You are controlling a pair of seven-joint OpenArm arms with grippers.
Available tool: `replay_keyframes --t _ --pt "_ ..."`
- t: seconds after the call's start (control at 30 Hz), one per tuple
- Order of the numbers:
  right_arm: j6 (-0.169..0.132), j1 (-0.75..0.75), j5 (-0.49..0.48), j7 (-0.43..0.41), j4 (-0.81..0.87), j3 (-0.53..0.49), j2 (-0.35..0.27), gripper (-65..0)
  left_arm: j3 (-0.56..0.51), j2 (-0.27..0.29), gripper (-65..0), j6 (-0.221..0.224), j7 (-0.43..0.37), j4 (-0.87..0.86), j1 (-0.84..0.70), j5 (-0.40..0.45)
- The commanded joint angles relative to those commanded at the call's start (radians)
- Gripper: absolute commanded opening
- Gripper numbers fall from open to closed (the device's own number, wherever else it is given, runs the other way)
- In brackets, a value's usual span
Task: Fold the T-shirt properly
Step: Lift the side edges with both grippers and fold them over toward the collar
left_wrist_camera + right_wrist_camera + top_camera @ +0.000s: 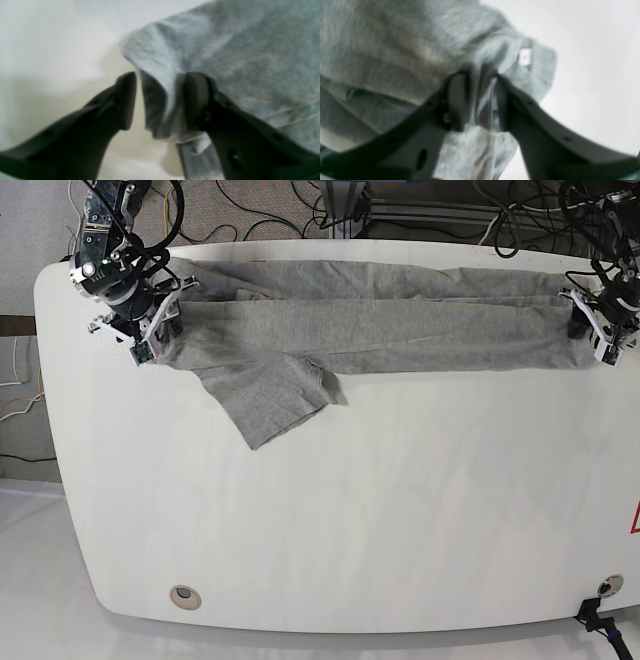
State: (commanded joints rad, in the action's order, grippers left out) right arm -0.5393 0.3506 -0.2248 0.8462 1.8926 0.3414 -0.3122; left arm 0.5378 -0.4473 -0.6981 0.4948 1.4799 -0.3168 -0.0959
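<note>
A white counter [330,520] with rounded corners carries the T-shirt [380,320], stretched in a long grey band along its far edge. One sleeve flap spreads from the T-shirt toward the near side. Two round holes sit in the corners opposite the T-shirt.

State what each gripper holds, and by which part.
Neither holds the T-shirt firmly as it lies between them: the right gripper has its fingers around a bunched end by the small white tag, the left gripper around the opposite end's folded edge.
</note>
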Motion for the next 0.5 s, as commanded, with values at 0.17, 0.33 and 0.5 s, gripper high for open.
replay_keyframes --t 0.17,0.33,0.5 --pt "0.000 -0.002 0.002 -0.002 0.015 0.015 -0.012 -31.2 -0.008 -0.032 -34.4 0.000 -0.006 0.006 0.028 0.078" --pt "-0.005 -0.028 0.000 -0.012 0.041 0.035 -0.012 -30.8 0.023 -0.048 -34.7 0.000 -0.009 0.069 0.051 0.078" --pt "-0.006 -0.095 -0.005 -0.018 0.037 0.032 -0.011 -30.8 0.038 -0.005 -34.7 0.000 -0.029 0.155 0.098 0.074"
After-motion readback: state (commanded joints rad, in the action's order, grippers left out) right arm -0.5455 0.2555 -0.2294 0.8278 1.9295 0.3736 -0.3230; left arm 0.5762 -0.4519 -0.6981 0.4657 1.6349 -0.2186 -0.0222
